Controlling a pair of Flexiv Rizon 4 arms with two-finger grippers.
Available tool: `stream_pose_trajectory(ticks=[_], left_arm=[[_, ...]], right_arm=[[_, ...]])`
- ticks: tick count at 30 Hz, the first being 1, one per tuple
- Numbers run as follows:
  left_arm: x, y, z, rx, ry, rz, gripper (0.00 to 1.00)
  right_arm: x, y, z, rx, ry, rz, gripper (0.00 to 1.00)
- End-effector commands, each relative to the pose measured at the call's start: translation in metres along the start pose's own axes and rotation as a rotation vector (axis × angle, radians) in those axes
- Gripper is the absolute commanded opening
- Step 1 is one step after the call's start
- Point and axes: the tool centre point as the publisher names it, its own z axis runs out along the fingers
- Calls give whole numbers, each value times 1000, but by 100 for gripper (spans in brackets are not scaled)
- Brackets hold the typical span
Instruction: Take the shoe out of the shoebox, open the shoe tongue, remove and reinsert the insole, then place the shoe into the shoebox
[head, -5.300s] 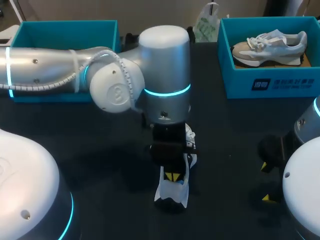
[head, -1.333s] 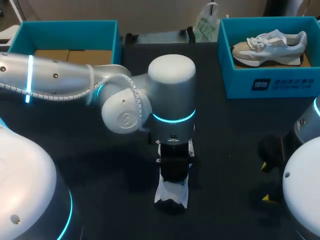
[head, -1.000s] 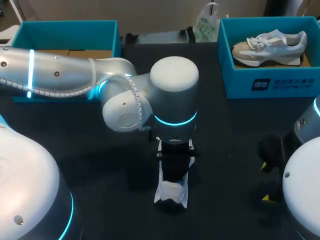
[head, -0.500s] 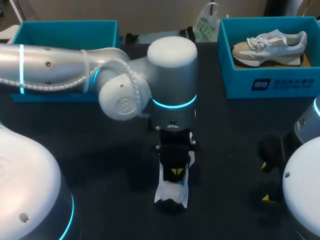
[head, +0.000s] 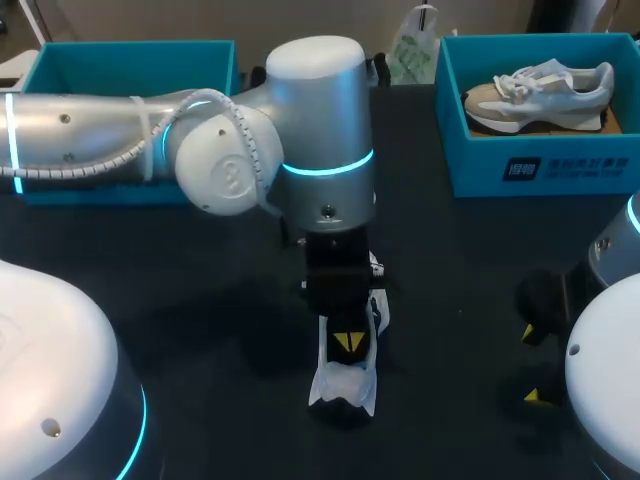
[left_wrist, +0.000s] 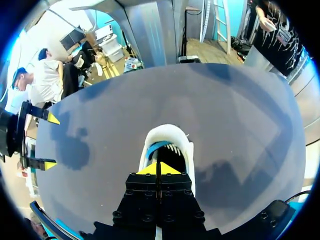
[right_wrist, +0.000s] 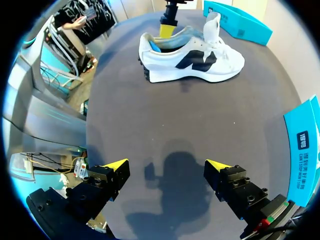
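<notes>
Left gripper (left_wrist: 159, 169): the two yellow tips meet point to point, closed, and stand inside the collar opening of the shoe (right_wrist: 192, 62), toward its heel end. We judge this narrow, closed posture to suit entry into the tight mouth of the shoe. Whether an edge of the insole (right_wrist: 155, 47) is pinched between the tips, we cannot tell. Only a strip of blue shows at the heel, just beside the tips.

The shoe stands upright on its sole in the middle of the table (right_wrist: 165, 115), outside both boxes, heel toward us. The tongue (right_wrist: 214, 22) stands raised and pulled forward, which leaves the opening clear. We read the tongue step as done and the insole step as the one in hand.

Right gripper (right_wrist: 166, 172): fingers wide apart, holding nothing, poised above bare table and well apart from the shoe. We take this as a waiting post that keeps it out of the left arm's way. It may be wanted to steady the shoe, since nothing braces the shoe against a pull.

The left shoebox (head: 130, 60) lies at the far left, behind the left arm. The right shoebox (head: 470, 160) at the far right holds a second shoe (head: 540, 95).
</notes>
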Motion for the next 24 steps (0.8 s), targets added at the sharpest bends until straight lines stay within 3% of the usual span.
stream_pose_trajectory(ticks=[1, 13, 24], left_arm=[[-5, -2, 5, 7, 1, -4, 0], [-19, -10, 18, 26, 9, 2, 0], [-11, -16, 37, 2, 95, 6, 0]], right_arm=[[2, -1, -1, -3, -3, -1, 100], [2, -1, -1, -3, -3, -1, 100], [2, -1, -1, -3, -3, -1, 100]])
